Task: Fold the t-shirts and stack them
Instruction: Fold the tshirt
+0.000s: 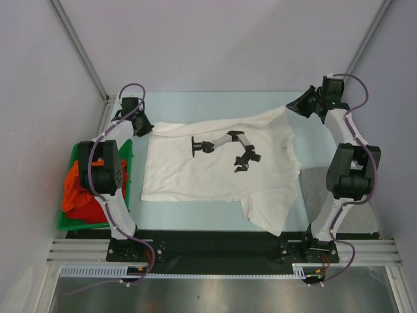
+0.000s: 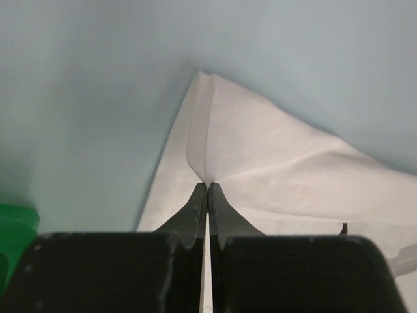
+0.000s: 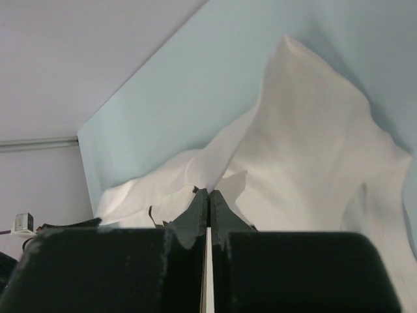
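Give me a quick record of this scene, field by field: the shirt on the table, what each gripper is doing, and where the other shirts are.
white t-shirt: spread out on the table, not yet folded
left gripper: shut on the white t-shirt's far left corner, low near the table
right gripper: shut on the far right corner, which is raised off the table
green bin: at the left edge, beside the left arm
bin contents: orange shirt and dark red shirt, crumpled
grey shirt: lying at the right, by the right arm

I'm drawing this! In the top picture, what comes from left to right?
First the green bin → left gripper → white shirt → right gripper → grey shirt.
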Motion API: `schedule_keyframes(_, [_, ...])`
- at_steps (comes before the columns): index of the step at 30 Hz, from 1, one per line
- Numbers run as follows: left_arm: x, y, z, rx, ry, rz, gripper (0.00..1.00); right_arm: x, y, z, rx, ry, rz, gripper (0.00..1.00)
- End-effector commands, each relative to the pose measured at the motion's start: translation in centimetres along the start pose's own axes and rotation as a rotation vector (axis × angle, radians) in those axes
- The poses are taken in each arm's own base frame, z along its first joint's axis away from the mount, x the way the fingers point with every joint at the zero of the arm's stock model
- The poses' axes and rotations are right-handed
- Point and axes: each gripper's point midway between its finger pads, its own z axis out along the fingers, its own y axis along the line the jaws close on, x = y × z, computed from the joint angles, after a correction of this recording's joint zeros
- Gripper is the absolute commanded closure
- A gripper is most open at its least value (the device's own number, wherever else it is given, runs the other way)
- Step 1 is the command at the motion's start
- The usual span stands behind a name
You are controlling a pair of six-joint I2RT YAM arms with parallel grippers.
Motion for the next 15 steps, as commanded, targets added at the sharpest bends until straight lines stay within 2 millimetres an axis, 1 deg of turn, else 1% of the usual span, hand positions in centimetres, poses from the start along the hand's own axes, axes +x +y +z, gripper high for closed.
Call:
schedule_keyframes(1, [-0.2,-0.6,-2.9,0.014,0.07,0.004,1.0,1.8,-0.6,-4.3,0.053,0.036,0.057,1.0])
schedule_keyframes(2, [-0.5,-0.4,-3.0,0.006,0.071,0.021,1.0,2.7,-0.9,-4.7,0.055,0.063,0.076,1.0])
schedule_keyframes(3, [-0.4,-0.4,-3.1,0.004,0.081,0.029,1.0,3.3,-1.0,-4.9,0.054,0.08,0.082,1.0])
schedule_keyframes(4, [0.5,0.4,-3.0,-0.023,0.125,0.034,1.0,3.7,-0.9,-5.2,0.048,0.092,0.084,1.0])
schedule_keyframes(5, [0.1,0.5,-3.0,-0.029,0.128,0.044,1.0,4.8,-1.6,-5.3,0.059,0.121,0.083,1.0])
schedule_keyframes(7, [0.8,1.3,-3.0,-0.055,0.171,0.05,1.0,5.5,-1.5,-6.0,0.058,0.125,0.068,1.0])
schedule_keyframes(8, [0.9,1.7,-3.1,-0.065,0.177,0.05,1.0,6.0,-1.8,-6.1,0.061,0.134,0.07,1.0])
schedule_keyframes(12, [1.3,2.3,-3.2,-0.071,0.197,0.066,1.0,6.4,-2.1,-7.1,0.069,0.132,0.038,1.0])
schedule_keyframes(15, [2.9,2.1,-3.2,-0.038,0.255,0.066,1.0,6.2,-2.6,-7.8,0.081,0.123,0.024,1.0])
